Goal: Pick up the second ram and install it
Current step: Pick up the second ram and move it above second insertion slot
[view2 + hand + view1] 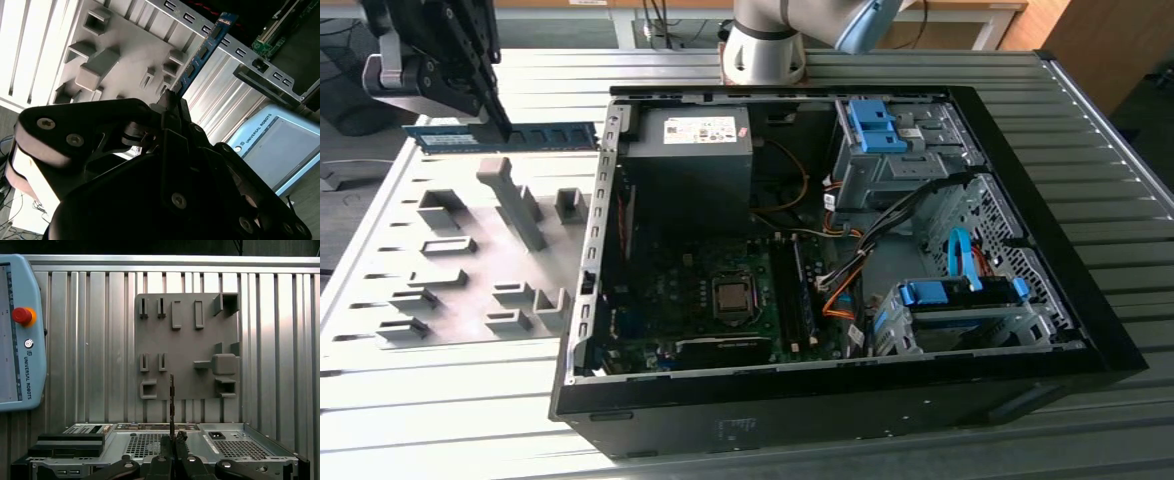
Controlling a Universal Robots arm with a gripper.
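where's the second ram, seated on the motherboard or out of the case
Out. The claw grips the second ram outside the computer case wall, near the grey holder tray.

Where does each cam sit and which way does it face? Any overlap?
Exterior view: off the arm, high up, looking down into the open PC case; shows the arm base and the gripper shut on the second ram.
Second wrist view: behind the gripper, looking obliquely past its dark body at the second ram.
First wrist view: looks along the gripper, second ram edge-on.
Shared: all three show the holder tray; both wrist views show the teach pendant.
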